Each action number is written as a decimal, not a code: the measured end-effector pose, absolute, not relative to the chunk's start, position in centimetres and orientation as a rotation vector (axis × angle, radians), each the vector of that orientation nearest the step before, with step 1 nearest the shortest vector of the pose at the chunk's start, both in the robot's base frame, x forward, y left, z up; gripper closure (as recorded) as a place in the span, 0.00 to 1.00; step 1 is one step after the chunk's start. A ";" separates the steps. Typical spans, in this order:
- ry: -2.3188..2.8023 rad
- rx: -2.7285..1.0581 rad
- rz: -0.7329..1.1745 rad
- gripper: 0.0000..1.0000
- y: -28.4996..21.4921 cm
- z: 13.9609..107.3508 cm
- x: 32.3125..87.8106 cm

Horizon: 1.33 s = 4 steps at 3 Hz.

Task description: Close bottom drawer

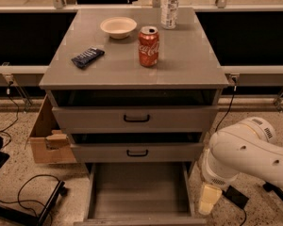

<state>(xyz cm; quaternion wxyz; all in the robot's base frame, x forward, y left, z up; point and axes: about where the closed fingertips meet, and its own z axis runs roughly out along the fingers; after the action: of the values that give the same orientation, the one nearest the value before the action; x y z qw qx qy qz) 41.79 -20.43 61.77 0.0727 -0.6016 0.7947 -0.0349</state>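
Item: bottom drawer (139, 192), lowest of three in a grey metal cabinet (212, 93). It is pulled far out toward the camera, with its plain grey inside exposed and its front edge at the lower border of the view.

Gripper (210, 199): cream-coloured, pointing down near the floor, outside the drawer and just beside its right wall. Whether it touches the wall cannot be told, but it is open and empty. It hangs from a bulky white arm (247, 152) that enters from the right.

Middle drawer (99, 153) and top drawer (85, 119): grey fronts with black loop handles, each with a dark gap above.

Cabinet top: red cola can (148, 46) near the centre, pale bowl (118, 26) behind and to its left, dark snack wrapper (87, 57) on the left, clear bottle (170, 1) at the back.

Floor, left: open cardboard box (47, 142) against the cabinet, with black cables (28, 187) in front of it.
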 end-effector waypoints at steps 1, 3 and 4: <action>2.445 -1.793 -0.083 0.00 -19.8 57.2 40.8; 2.421 -1.791 -0.003 0.00 -18.6 44.1 41.4; 2.383 -1.815 0.031 0.18 -18.3 39.2 42.2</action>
<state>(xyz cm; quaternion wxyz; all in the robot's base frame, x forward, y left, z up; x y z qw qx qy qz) 42.22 -18.28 39.18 0.0732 -0.6042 0.7934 0.0104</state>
